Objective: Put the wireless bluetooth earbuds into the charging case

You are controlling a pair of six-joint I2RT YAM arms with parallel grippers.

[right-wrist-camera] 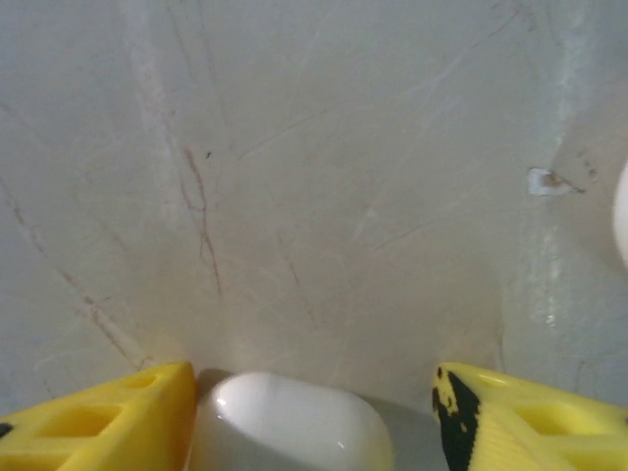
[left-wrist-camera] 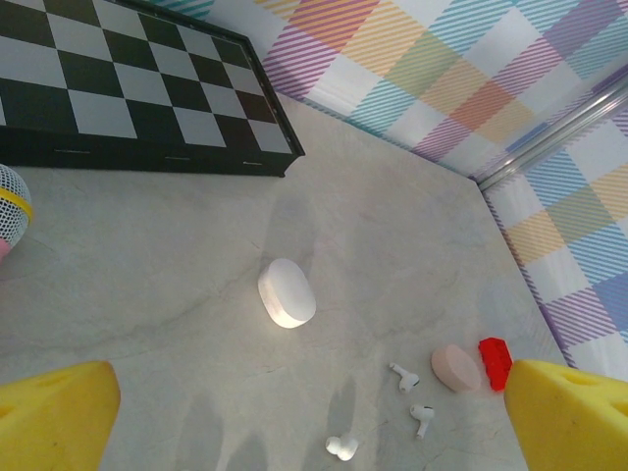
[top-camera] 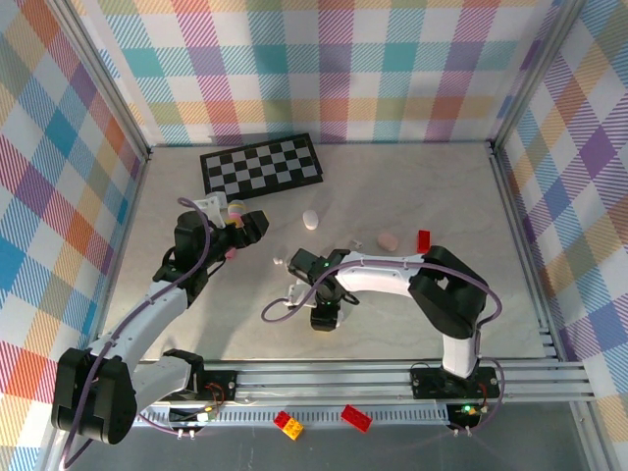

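The right pincer [right-wrist-camera: 314, 378] is down close to the desk [right-wrist-camera: 314, 147], with its fingers either side of a smooth white piece [right-wrist-camera: 289, 422]. One finger touches the piece and a gap shows at the other, so the pincer is open around it and does not grip it. Coming in this low and astride would let the fingers pinch it across its width. This close, I cannot tell whether the piece is a case or a bud.

The left pincer [left-wrist-camera: 314, 378] hangs high above the desk, spread wide and holding nothing. It probably waits there to keep out of the other arm's way while watching over the parts.

- Three buds [left-wrist-camera: 423, 419] lie loose on the desk just ahead of the left pincer. Two are toward one finger and the third is nearer the middle.
- The pink case [left-wrist-camera: 456, 368] is just beyond those two, and a red brick [left-wrist-camera: 495, 361] sits right beside it.
- The white case [left-wrist-camera: 287, 292] lies further ahead, about midway between the fingers. It looks closed, so it would need opening first.
- A chessboard [left-wrist-camera: 137, 88] lies far ahead.

No bud is in a case yet.
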